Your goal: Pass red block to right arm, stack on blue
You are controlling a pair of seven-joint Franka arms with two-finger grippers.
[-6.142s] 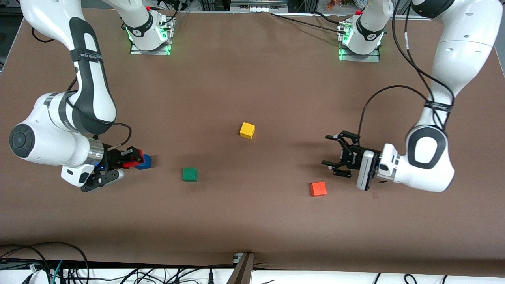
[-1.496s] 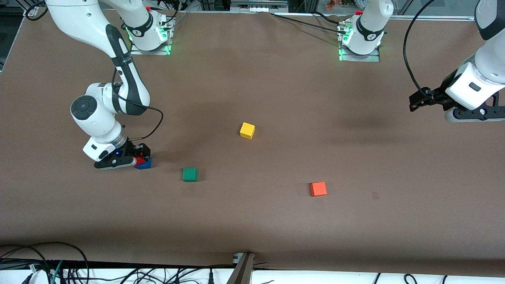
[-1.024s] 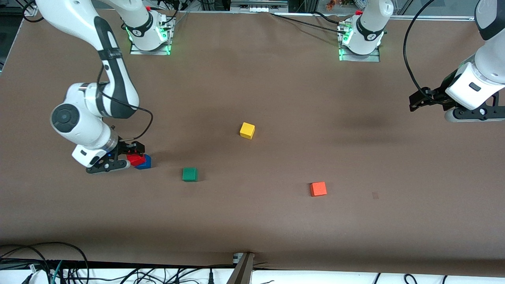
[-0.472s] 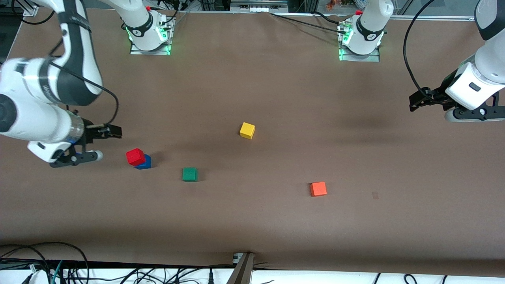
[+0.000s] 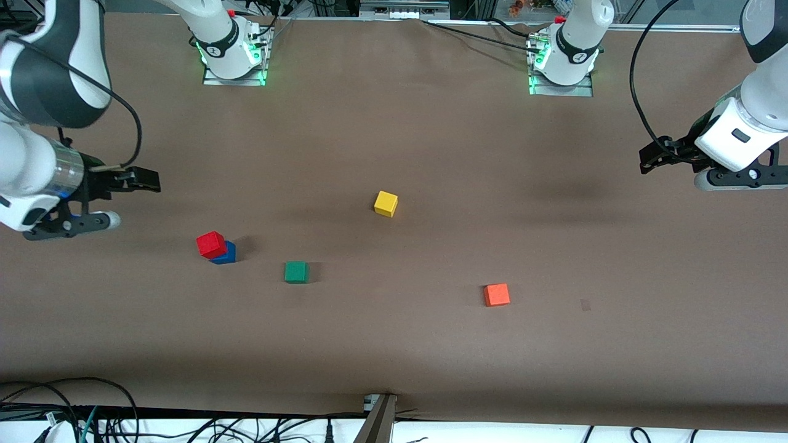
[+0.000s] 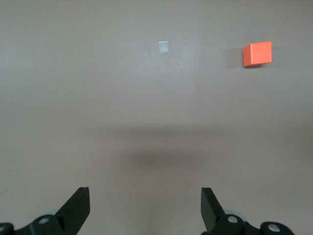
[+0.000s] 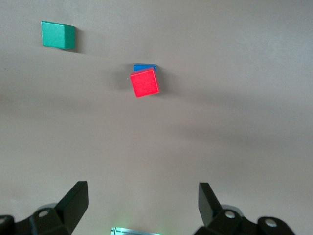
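Since a moment ago, the right gripper (image 5: 144,183) has pulled up and away toward the right arm's table end, fingers spread and empty. Released, the red block (image 5: 210,244) sits slightly askew on the blue cube (image 5: 226,254). Well apart, the left gripper (image 5: 652,158) waits, open, holding nothing.

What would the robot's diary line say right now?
red block: on blue block | right gripper: open, raised, away from stack | left gripper: open, waiting at table end
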